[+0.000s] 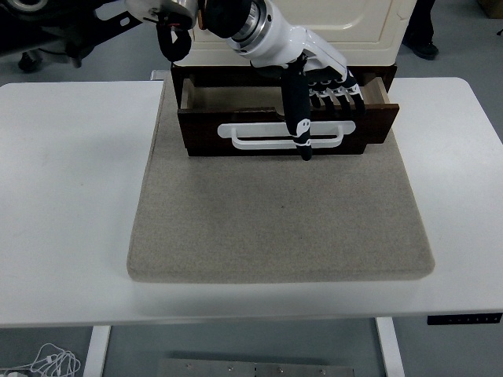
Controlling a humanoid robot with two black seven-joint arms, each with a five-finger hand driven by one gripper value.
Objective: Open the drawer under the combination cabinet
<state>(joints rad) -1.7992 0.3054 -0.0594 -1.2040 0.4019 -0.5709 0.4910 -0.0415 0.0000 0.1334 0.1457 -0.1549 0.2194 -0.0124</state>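
Directly below our left hand [310, 75] sits the drawer [287, 126], a shallow box of dark brown wood with a paler, bare wooden inside. It stands pulled out from the base of the combination cabinet [314, 27], whose cream body looks smooth and glossy, with rounded corners. Across the drawer's dark front runs a long white handle [271, 135], flat and loop-shaped with rounded ends.

Our hand has a glossy white shell over the back and black jointed fingers marked with small white patches. The black arm comes in from the upper left edge and crosses in front of the cabinet, so the hand hangs over the right half of the open drawer. Four fingers [338, 90] lie side by side, bent down over the drawer's front edge, just above the handle. The thumb [299, 118] points straight down across the drawer front, and its tip overlaps the handle. We see the hand loosely spread, with nothing clasped inside it; whether the thumb touches the handle we cannot tell.

Under the hand and toward us spreads a beige mat [279, 212], square, felt-like and coarse, with rounded corners. It lies on the smooth white table [63, 196], and the drawer's front rests over its far edge.
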